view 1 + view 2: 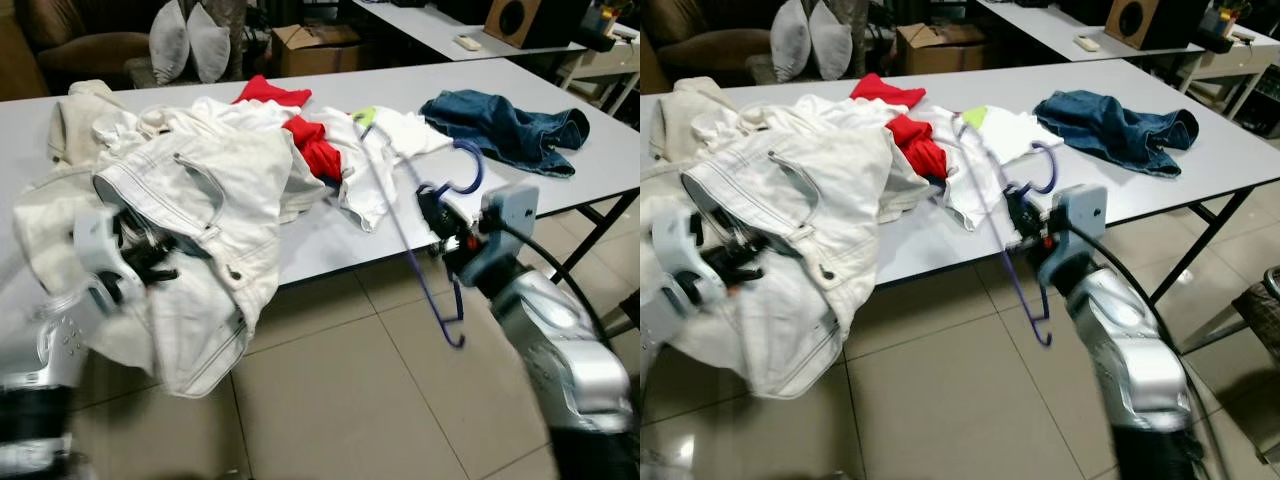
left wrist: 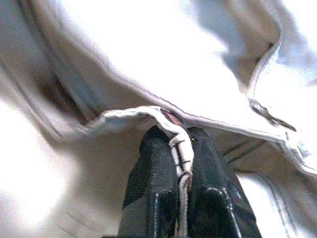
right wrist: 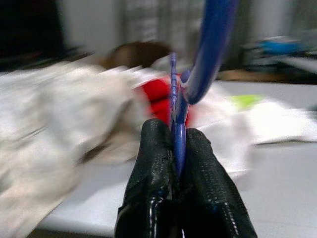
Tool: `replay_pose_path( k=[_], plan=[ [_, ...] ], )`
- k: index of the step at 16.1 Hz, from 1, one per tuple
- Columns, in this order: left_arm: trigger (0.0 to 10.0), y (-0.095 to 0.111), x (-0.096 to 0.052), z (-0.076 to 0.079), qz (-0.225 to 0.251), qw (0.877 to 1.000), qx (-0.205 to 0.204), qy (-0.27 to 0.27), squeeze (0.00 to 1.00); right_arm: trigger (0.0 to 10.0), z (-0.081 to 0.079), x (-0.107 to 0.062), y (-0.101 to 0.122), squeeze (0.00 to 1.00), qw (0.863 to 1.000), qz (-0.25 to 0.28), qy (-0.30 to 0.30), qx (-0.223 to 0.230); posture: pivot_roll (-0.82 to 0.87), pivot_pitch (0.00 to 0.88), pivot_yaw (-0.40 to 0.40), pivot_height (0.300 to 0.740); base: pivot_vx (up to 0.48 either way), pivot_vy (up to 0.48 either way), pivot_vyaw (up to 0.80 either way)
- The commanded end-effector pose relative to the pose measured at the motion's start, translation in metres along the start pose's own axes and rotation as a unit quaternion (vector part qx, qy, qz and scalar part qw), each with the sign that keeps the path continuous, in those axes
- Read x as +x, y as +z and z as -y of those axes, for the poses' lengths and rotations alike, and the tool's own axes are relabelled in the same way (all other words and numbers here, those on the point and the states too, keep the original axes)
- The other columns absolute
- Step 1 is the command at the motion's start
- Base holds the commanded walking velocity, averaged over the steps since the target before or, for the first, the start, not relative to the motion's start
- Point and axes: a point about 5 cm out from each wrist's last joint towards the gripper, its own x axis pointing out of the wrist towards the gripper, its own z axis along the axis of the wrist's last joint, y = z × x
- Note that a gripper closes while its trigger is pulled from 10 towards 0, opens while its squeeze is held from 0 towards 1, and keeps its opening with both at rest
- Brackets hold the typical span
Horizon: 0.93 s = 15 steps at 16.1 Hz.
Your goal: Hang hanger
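— Over on the robot's left, what has hold of what?

— Its left gripper (image 2: 179,144) is pinched tight on a stitched edge of the white denim garment (image 1: 215,220). That garment droops off the front edge of the grey table (image 1: 600,140) and hangs toward the tiled floor (image 1: 350,400).

— And further along the table?

— Behind it lies a heap of laundry: other pale pieces, a red garment (image 1: 310,140) and a white shirt (image 1: 385,165) with a green collar patch. Blue jeans (image 1: 505,125) lie apart on the far right of the tabletop.

— Where's the hanger?

— The blue hanger (image 1: 425,255) is in the air just off the table's front edge. The right gripper (image 3: 176,144) is clamped on it right below the hook, with the hook curling up above the fingers and one long arm slanting back over the shirt. The other end dips below table height.

— So how far along would you say?

— Early to middle, I'd judge. Both pieces are in hand, one per gripper, but the hanger is well apart from the denim garment and nothing is threaded onto it. What's left: getting the hanger into the garment, then hanging it on something. I can't see any rail or hook for that here.
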Motion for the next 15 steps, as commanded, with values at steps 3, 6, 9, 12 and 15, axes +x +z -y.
replay_pose_path(
  k=[3, 6, 9, 12, 15],
  plan=[
    [0.0, 0.084, -0.002, -0.003, 0.062, 0.94, 0.334, 0.037, 0.0, 10.0, -0.029, -0.006, 0.004, 0.0, 0.987, -0.01, 0.154, 0.037, -0.12, 0.0, -0.06, 0.74, 0.0, 0.0, 0.0],
    [0.0, 0.126, -0.007, 0.002, 0.097, 0.901, 0.421, 0.045, 0.0, 10.0, -0.042, -0.007, -0.001, 0.0, 0.976, -0.02, 0.206, 0.064, -0.1, 0.0, -0.055, 0.74, 0.0, 0.0, 0.0],
    [0.0, 0.147, -0.01, 0.008, 0.118, 0.879, 0.459, 0.043, 0.0, 10.0, -0.052, -0.01, -0.007, 0.0, 0.967, -0.033, 0.237, 0.089, -0.09, 0.0, -0.047, 0.74, 0.0, 0.0, 0.0],
    [0.0, 0.145, -0.006, 0.019, 0.097, 0.874, 0.476, -0.025, 0.0, 10.0, -0.062, -0.009, -0.007, 0.0, 0.951, -0.028, 0.282, 0.123, -0.07, 0.0, -0.046, 0.74, 0.0, 0.0, 0.0],
    [0.0, 0.131, -0.001, 0.026, 0.076, 0.875, 0.475, -0.049, 0.0, 10.0, -0.064, -0.009, -0.007, 0.0, 0.941, -0.033, 0.309, 0.136, -0.06, 0.0, -0.054, 0.74, 0.0, 0.0, 0.0]
  ],
)
